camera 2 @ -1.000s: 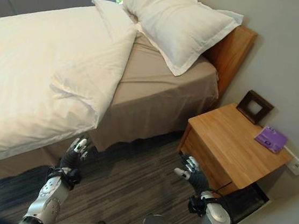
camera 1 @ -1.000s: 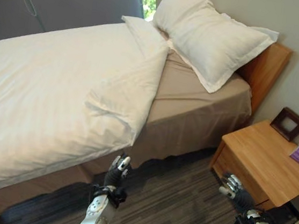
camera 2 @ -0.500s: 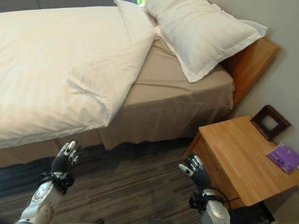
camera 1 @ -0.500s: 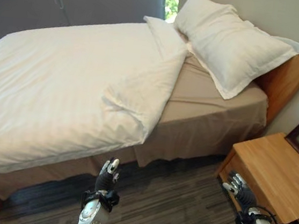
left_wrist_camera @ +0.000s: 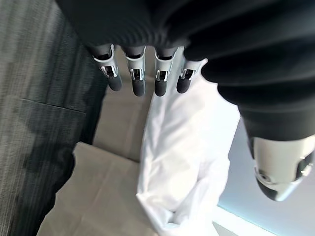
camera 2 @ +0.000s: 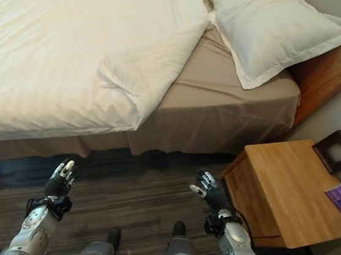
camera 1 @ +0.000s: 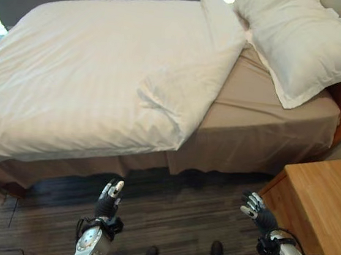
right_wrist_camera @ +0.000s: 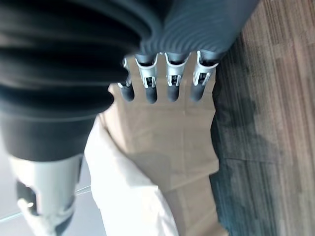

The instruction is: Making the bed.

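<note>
Head stereo pair: looks steeply down from beside the bed (camera 1: pixel 262 138), facing its long side. Both eyes share the white duvet (camera 2: pixel 74 55), the pillow (camera 1: pixel 303 44) at the head end, and the dark floor strip (camera 2: pixel 138 191) in front of the bed. The right eye takes in more of the nightstand (camera 2: pixel 286 190) next to the bed.

Left wrist: very close, looks along the left hand (left_wrist_camera: pixel 133 73) toward the bed's hanging duvet edge.

Right wrist: equally close, along the right hand (right_wrist_camera: pixel 162 78), toward the bed's tan skirt (right_wrist_camera: pixel 167 147).
</note>
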{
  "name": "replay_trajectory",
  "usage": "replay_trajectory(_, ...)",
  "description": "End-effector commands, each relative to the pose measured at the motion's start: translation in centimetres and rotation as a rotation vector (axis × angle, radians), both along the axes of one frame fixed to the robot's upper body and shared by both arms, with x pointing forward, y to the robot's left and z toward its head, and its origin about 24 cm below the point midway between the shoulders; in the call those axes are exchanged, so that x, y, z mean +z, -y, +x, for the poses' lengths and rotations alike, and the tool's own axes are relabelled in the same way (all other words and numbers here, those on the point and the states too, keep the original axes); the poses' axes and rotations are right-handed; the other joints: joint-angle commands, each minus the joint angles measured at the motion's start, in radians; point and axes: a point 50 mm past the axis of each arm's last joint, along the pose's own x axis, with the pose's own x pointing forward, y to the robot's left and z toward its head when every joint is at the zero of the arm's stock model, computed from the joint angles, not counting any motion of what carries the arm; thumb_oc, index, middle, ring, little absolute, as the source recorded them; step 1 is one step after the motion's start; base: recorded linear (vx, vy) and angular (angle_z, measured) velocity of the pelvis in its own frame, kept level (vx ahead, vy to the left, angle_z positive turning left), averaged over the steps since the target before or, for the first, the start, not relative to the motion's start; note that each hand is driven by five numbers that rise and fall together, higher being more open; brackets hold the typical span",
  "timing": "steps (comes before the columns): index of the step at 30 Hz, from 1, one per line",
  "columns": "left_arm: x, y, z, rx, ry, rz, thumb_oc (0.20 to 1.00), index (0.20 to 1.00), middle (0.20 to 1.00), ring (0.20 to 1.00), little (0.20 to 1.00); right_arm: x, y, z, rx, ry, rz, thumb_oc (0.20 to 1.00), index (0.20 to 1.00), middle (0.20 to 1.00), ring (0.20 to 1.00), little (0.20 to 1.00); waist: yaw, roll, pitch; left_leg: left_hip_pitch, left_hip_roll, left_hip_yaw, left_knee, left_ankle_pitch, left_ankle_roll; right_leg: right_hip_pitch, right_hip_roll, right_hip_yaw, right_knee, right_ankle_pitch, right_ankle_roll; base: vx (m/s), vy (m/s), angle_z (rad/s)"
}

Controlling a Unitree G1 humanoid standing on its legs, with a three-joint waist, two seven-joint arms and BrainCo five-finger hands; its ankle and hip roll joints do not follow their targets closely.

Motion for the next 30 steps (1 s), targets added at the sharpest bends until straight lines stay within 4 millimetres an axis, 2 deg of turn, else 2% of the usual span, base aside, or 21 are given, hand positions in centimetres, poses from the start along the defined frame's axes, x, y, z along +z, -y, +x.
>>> replay_trajectory(1,3.2,-1.0,2.4,-0.016,0.172,0.063,1.000,1.000,1.000,1.000,1.000,2.6,-1.7,1.8,0.074,0.144,0.024,1.000,1.000,1.000,1.000,1.000,-0.004,-0.059,-0.049,0.197,0.043,-0.001,-0.012,0.031,-0.059,-0.091,-0.028,0.088,-0.068,0.135,0.045,0.24,-0.282,0.44)
replay_trajectory(3,3.1,-0.3,2.5,-0.022,0.185,0.012,1.000,1.000,1.000,1.000,1.000,2.8,-1.4,1.7,0.082,0.153,0.028,1.000,1.000,1.000,1.000,1.000,-0.001,-0.055,-0.054,0.137,0.044,-0.025,0.098,0.128,-0.062,-0.044,-0.001,0.077,-0.101,0.115,0.013,0.27,-0.392,0.31)
replay_trajectory(5,3.4,0.7,3.0,-0.051,0.207,-0.015,1.000,1.000,1.000,1.000,1.000,3.1,-0.7,1.8,0.076,0.160,-0.010,1.000,1.000,1.000,1.000,1.000,0.003,-0.070,-0.046,0.057,0.033,-0.046,0.276,0.215,-0.051,0.019,0.017,0.070,-0.131,0.095,-0.026,0.24,-0.405,0.27)
replay_trajectory(6,3.5,1.0,3.2,-0.047,0.214,-0.037,1.000,1.000,1.000,1.000,1.000,3.2,-0.5,1.9,0.066,0.165,-0.009,1.000,1.000,1.000,1.000,1.000,0.002,-0.079,-0.039,0.026,0.044,-0.024,0.343,0.251,-0.043,0.047,0.026,0.066,-0.139,0.084,-0.045,0.21,-0.423,0.39)
replay_trajectory(7,3.5,1.5,3.3,-0.058,0.217,-0.055,1.000,1.000,1.000,1.000,1.000,3.2,-0.2,1.9,0.049,0.167,-0.005,1.000,1.000,1.000,1.000,1.000,-0.003,-0.092,-0.031,-0.014,0.069,0.032,0.415,0.270,-0.036,0.072,0.029,0.060,-0.143,0.076,-0.065,0.13,-0.301,0.26)
replay_trajectory(8,3.5,1.5,3.4,-0.058,0.217,-0.055,1.000,1.000,1.000,1.000,1.000,3.2,-0.2,1.9,0.049,0.167,-0.005,1.000,1.000,1.000,1.000,1.000,-0.003,-0.090,-0.030,-0.016,0.071,0.031,0.420,0.267,-0.036,0.072,0.031,0.059,-0.143,0.076,-0.065,0.14,-0.283,0.25)
replay_trajectory(9,3.5,1.7,3.4,-0.065,0.219,-0.074,1.000,1.000,1.000,1.000,1.000,3.3,-0.1,1.8,0.042,0.169,-0.006,1.000,1.000,1.000,1.000,1.000,-0.002,-0.100,-0.025,-0.029,0.082,0.064,0.449,0.264,-0.028,0.092,0.039,0.061,-0.143,0.065,-0.080,0.13,-0.215,0.31)
replay_trajectory(11,3.0,2.1,3.0,-0.063,0.199,-0.081,1.000,1.000,1.000,1.000,1.000,3.1,0.2,1.7,0.035,0.159,-0.028,1.000,1.000,1.000,1.000,1.000,0.009,-0.103,-0.015,-0.050,0.061,0.108,0.451,0.227,-0.040,0.118,0.043,0.057,-0.159,0.062,-0.076,0.18,-0.221,0.15)
replay_trajectory(12,2.7,2.1,2.7,-0.058,0.185,-0.089,1.000,1.000,1.000,1.000,1.000,3.1,0.3,1.7,0.035,0.155,-0.039,1.000,1.000,1.000,1.000,1.000,0.010,-0.099,-0.018,-0.065,0.047,0.134,0.416,0.211,-0.045,0.127,0.045,0.060,-0.171,0.064,-0.072,0.21,-0.123,-0.34)
replay_trajectory(13,2.5,2.2,2.5,-0.053,0.177,-0.096,1.000,1.000,1.000,1.000,1.000,3.0,0.3,1.6,0.028,0.152,-0.022,1.000,1.000,1.000,1.000,1.000,0.007,-0.090,-0.023,-0.062,0.061,0.188,0.348,0.202,-0.044,0.141,0.048,0.050,-0.183,0.065,-0.068,0.27,-0.049,-0.44)
replay_trajectory(14,2.2,2.4,2.3,-0.071,0.167,-0.095,1.000,1.000,1.000,1.000,1.000,2.8,0.5,1.2,0.015,0.139,-0.007,1.000,1.000,1.000,1.000,1.000,0.014,-0.080,-0.023,-0.064,0.067,0.243,0.225,0.201,-0.052,0.170,0.046,0.043,-0.201,0.055,-0.058,0.27,0.004,-0.31)
replay_trajectory(15,2.2,2.3,2.3,-0.082,0.161,-0.079,1.000,1.000,1.000,1.000,1.000,2.6,0.4,1.1,0.021,0.134,-0.017,1.000,1.000,1.000,1.000,1.000,0.020,-0.074,-0.021,-0.090,0.054,0.231,0.150,0.209,-0.057,0.177,0.047,0.040,-0.205,0.044,-0.055,0.23,0.041,-0.22)
replay_trajectory(17,2.1,2.1,2.1,-0.083,0.152,-0.065,1.000,1.000,1.000,1.000,1.000,2.4,0.1,0.9,0.046,0.125,-0.036,1.000,1.000,1.000,1.000,1.000,0.031,-0.073,-0.017,-0.104,0.020,0.201,0.093,0.198,-0.061,0.206,0.045,0.036,-0.216,0.035,-0.052,0.20,0.043,-0.06)
replay_trajectory(18,1.8,1.9,1.9,-0.072,0.140,-0.058,1.000,1.000,1.000,1.000,1.000,2.2,-0.3,0.7,0.065,0.117,-0.037,1.000,1.000,1.000,1.000,1.000,0.042,-0.069,-0.021,-0.103,-0.010,0.163,0.026,0.185,-0.063,0.233,0.041,0.040,-0.228,0.026,-0.047,0.19,0.048,0.01)
replay_trajectory(23,1.9,1.7,2.0,-0.070,0.138,-0.026,1.000,1.000,1.000,1.000,1.000,1.9,-0.5,0.5,0.077,0.104,-0.025,1.000,1.000,1.000,1.000,1.000,0.056,-0.062,-0.025,-0.139,-0.033,0.117,-0.034,0.212,-0.076,0.279,0.026,0.040,-0.242,0.000,-0.029,0.22,0.127,-0.11)
replay_trajectory(26,1.8,1.4,1.9,-0.075,0.134,-0.018,1.000,1.000,1.000,1.000,1.000,1.6,-0.9,0.5,0.087,0.091,-0.024,1.000,1.000,1.000,1.000,1.000,0.063,-0.064,-0.033,-0.116,-0.049,0.125,-0.045,0.183,-0.056,0.288,0.015,0.056,-0.238,-0.010,-0.022,0.19,0.172,-0.25)
replay_trajectory(28,2.1,1.2,2.0,-0.070,0.143,-0.012,1.000,1.000,1.000,1.000,1.000,1.7,-1.4,0.8,0.069,0.101,0.006,1.000,1.000,1.000,1.000,1.000,0.068,-0.068,-0.046,-0.096,-0.076,0.143,-0.043,0.140,-0.019,0.278,-0.024,0.082,-0.220,-0.008,0.011,0.24,0.279,-0.36)
replay_trajectory(30,2.3,0.9,2.3,-0.079,0.144,0.020,1.000,1.000,1.000,1.000,1.000,1.9,-2.2,1.3,0.081,0.115,0.035,1.000,1.000,1.000,1.000,1.000,0.077,-0.067,-0.042,-0.094,-0.090,0.151,-0.026,0.111,0.006,0.232,-0.046,0.107,-0.116,-0.007,0.035,0.14,0.232,-0.42)
